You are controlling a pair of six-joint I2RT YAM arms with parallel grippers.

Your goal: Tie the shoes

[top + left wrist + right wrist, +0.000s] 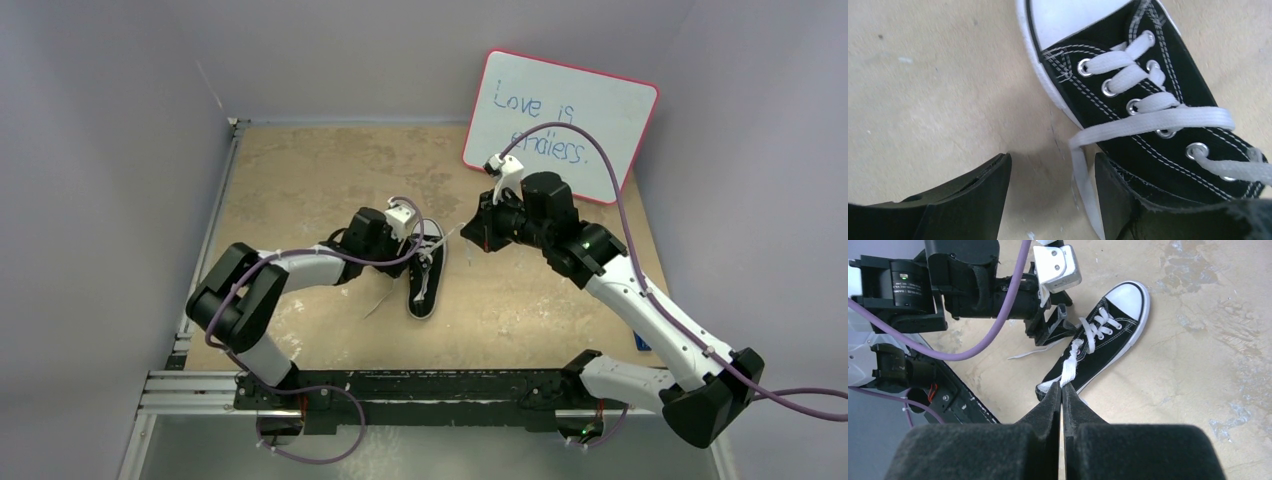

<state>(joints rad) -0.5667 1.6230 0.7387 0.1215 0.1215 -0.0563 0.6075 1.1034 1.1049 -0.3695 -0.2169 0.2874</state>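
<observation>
The shoe, a small black canvas sneaker (pixel 424 290) with a white toe cap, lies mid-table. My left gripper (pixel 1053 159) hovers low beside its lace row and is open. A flat white lace (pixel 1083 175) runs off the shoe (pixel 1173 150) and down between the fingers, close along the right one, ungripped. My right gripper (pixel 1062 386) is raised to the right of the shoe (pixel 1108 345) and shut on the end of the other lace (pixel 1070 360), which stretches up from the eyelets to the fingertips. In the top view the right gripper (pixel 468 232) sits just right of the shoe.
A whiteboard (pixel 560 125) with handwriting leans at the back right corner. A loose lace end (pixel 380 300) trails on the table left of the shoe. The black base rail (pixel 400 385) runs along the near edge. Walls close in on the left and back.
</observation>
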